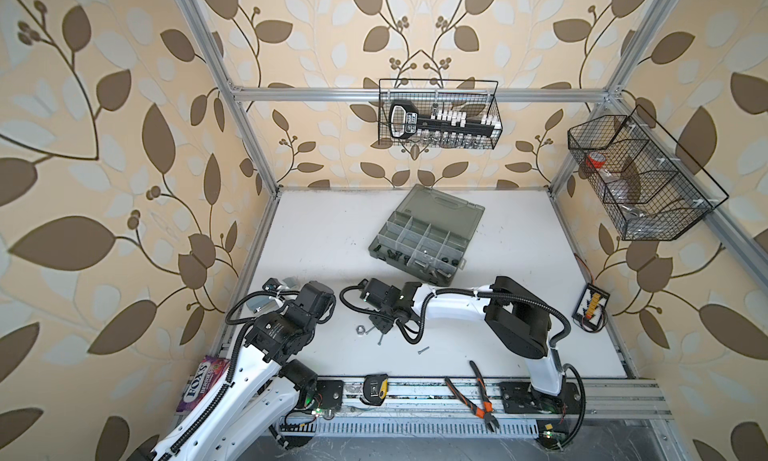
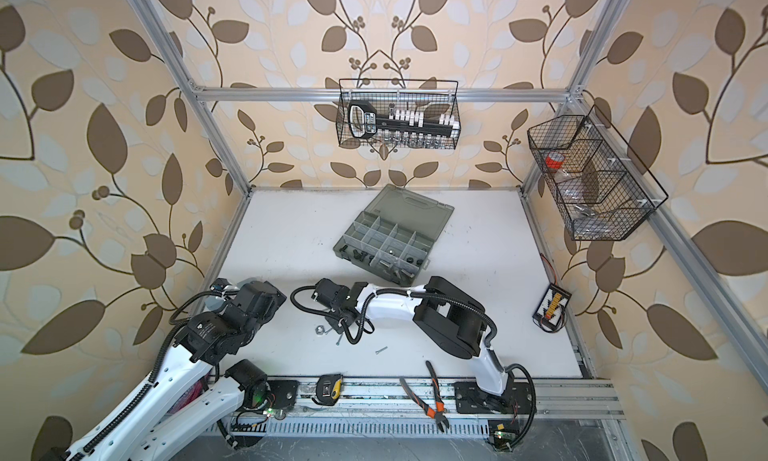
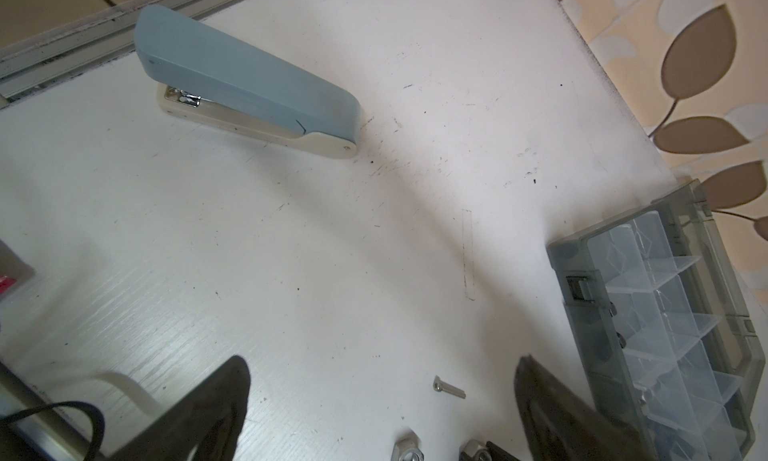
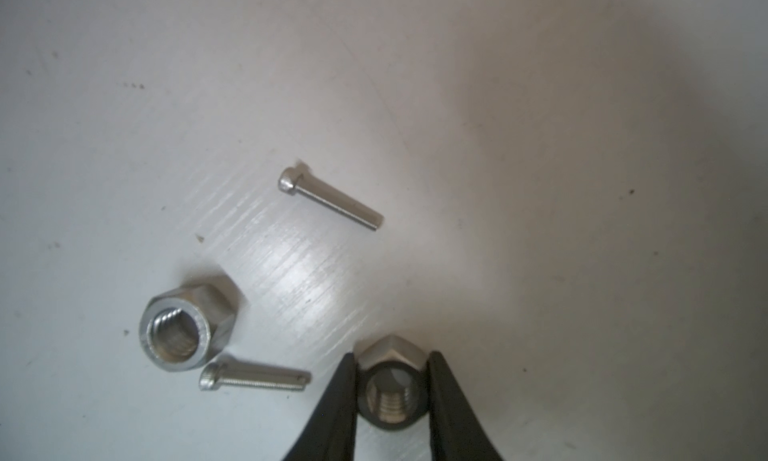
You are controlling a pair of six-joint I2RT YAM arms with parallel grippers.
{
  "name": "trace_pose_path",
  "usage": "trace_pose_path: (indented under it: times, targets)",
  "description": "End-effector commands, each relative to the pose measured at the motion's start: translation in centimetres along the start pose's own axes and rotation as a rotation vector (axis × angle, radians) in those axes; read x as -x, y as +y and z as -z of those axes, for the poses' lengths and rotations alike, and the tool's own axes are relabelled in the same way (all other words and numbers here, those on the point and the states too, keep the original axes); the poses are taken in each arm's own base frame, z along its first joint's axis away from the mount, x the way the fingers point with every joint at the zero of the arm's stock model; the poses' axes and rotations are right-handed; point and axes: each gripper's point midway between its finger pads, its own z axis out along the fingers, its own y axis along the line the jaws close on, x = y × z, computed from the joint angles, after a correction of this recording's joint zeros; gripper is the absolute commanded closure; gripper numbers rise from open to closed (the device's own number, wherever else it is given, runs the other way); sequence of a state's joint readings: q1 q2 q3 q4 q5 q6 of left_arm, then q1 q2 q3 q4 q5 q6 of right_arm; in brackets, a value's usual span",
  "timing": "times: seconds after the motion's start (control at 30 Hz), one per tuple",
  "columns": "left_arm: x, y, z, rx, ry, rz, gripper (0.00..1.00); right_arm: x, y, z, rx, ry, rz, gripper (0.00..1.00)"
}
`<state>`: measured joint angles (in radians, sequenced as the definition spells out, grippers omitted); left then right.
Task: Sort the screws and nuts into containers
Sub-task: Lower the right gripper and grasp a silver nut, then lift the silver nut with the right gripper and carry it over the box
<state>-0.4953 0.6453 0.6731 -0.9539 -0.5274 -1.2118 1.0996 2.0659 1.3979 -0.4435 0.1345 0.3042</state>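
Observation:
My right gripper (image 4: 392, 380) is shut on a silver nut (image 4: 392, 390) that rests on the white table, one black finger against each side. Beside it lie a second silver nut (image 4: 189, 328) and two thin silver screws (image 4: 332, 197) (image 4: 253, 380). In both top views this gripper (image 1: 380, 326) is low over the table's front middle, with the loose nut (image 1: 360, 329) to its left and a screw (image 1: 423, 350) further forward. The grey organiser box (image 1: 419, 247) lies open behind, with fasteners in its near containers. My left gripper (image 3: 382, 396) stands open and empty above the table.
A blue stapler (image 3: 249, 81) lies at the left edge near the left arm. Orange-handled pliers (image 1: 478, 396) and a tape measure (image 1: 376, 390) are along the front rail, and a bag of sweets is at the left side beyond the left arm. Black wire baskets (image 1: 438, 114) (image 1: 640, 176) hang on the frame.

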Motion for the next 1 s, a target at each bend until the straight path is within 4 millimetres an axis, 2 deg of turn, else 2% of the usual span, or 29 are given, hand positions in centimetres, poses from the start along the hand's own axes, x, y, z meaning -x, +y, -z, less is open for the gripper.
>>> trace_pose_path:
  times: [0.0,0.1,0.3,0.53,0.63,0.77,0.97]
  targets:
    - [0.7,0.2,0.0,0.015,-0.035,0.012,0.01,-4.0,-1.0,-1.5,-0.048,0.114,0.025,0.74]
    - [0.8,0.2,0.1,0.015,-0.038,0.011,0.01,-3.9,-1.1,-1.5,-0.055,0.108,0.023,0.82]
    - [0.9,0.0,0.1,0.013,-0.04,0.002,0.01,-2.4,-1.9,-0.2,-0.081,0.059,0.011,0.95]
    - [0.8,-0.6,0.0,0.007,-0.03,-0.017,0.01,1.1,-4.6,4.2,-0.095,-0.065,-0.057,0.99]
    - [0.6,-0.8,-0.2,0.009,-0.019,-0.03,0.01,2.7,-6.6,6.5,-0.096,-0.126,-0.101,0.98]
    - [0.3,-1.2,-0.4,0.007,-0.004,-0.05,0.01,4.7,-10.6,8.9,-0.128,-0.194,-0.165,0.98]
    - [-0.2,-2.1,-0.7,-0.006,0.026,-0.083,0.01,6.0,-17.8,10.1,-0.175,-0.229,-0.301,0.99]
